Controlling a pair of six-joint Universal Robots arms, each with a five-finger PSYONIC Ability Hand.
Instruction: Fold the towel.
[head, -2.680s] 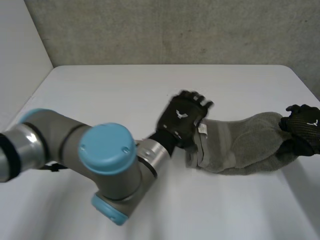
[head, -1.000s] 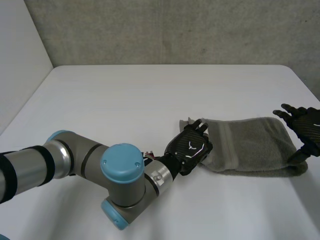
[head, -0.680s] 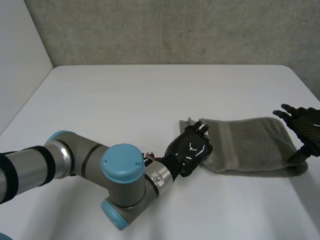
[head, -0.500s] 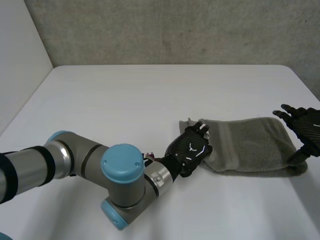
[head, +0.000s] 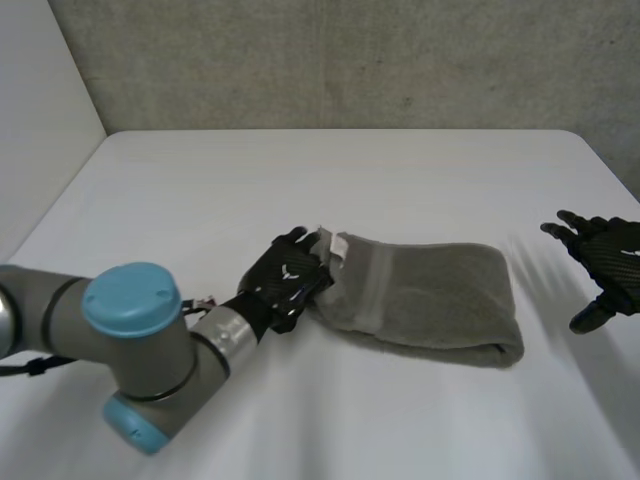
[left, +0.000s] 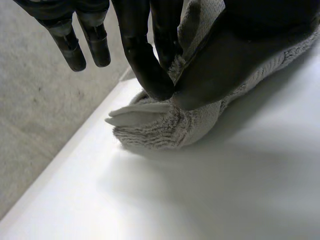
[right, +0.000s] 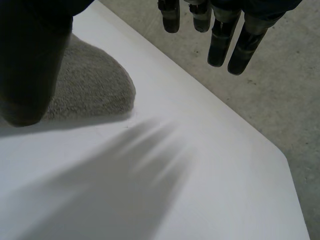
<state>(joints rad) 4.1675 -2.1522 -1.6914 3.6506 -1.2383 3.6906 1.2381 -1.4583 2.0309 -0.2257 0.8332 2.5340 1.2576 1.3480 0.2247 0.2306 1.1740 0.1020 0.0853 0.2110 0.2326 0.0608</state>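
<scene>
The white rectangular table (head: 300, 170) carries the grey terry towel (head: 430, 300), folded into a long band. The grey left arm with light-blue caps (head: 130, 340) reaches to the towel's near end. There the black left hand (head: 285, 282) pinches the towel's corner between thumb and fingers. The black right hand (head: 608, 262) hovers well off the towel's opposite end, fingers spread and released.
</scene>
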